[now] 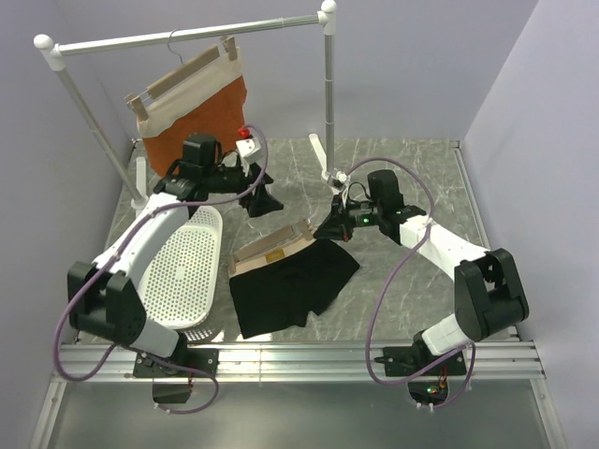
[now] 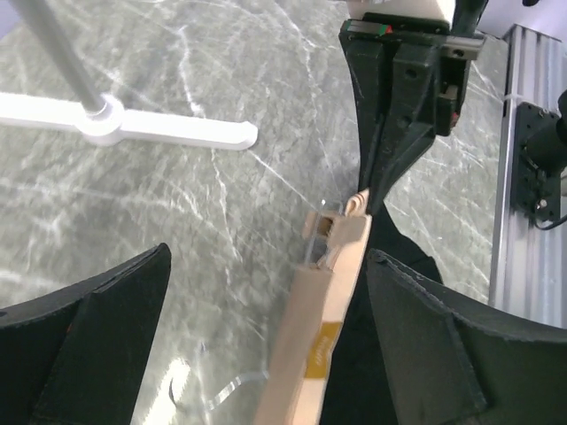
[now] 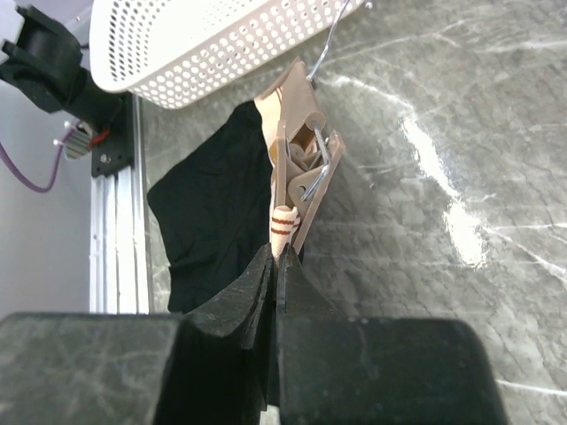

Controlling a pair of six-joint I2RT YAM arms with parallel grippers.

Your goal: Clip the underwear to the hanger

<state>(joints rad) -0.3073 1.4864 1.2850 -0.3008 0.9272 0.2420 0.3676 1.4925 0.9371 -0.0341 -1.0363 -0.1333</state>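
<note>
From above, a grey veined marble bench (image 1: 402,281) sits between plain lavender walls (image 1: 524,94). The hanger (image 1: 273,245) lies on the tan waistband of the black underwear (image 1: 290,285), which spreads toward the near edge. A white perforated basket (image 1: 187,262) lies left of the hanger. A white rack (image 1: 187,36) behind it carries a rust-orange garment (image 1: 201,112). The left gripper (image 1: 260,201) hovers just behind the hanger, and the right gripper (image 1: 332,227) is at its right end.

The left wrist view shows the left gripper (image 2: 267,255) with its jaws wide, above and behind the hanger (image 2: 323,328) without touching it. The rack's white foot (image 2: 133,128) lies on the marble beyond.

In the right wrist view, the right gripper (image 3: 276,274) has its jaws pinched to a slit on the striped waistband edge of the underwear (image 3: 213,204), just below the hanger (image 3: 297,133) clip. Glare streaks the stone.
</note>
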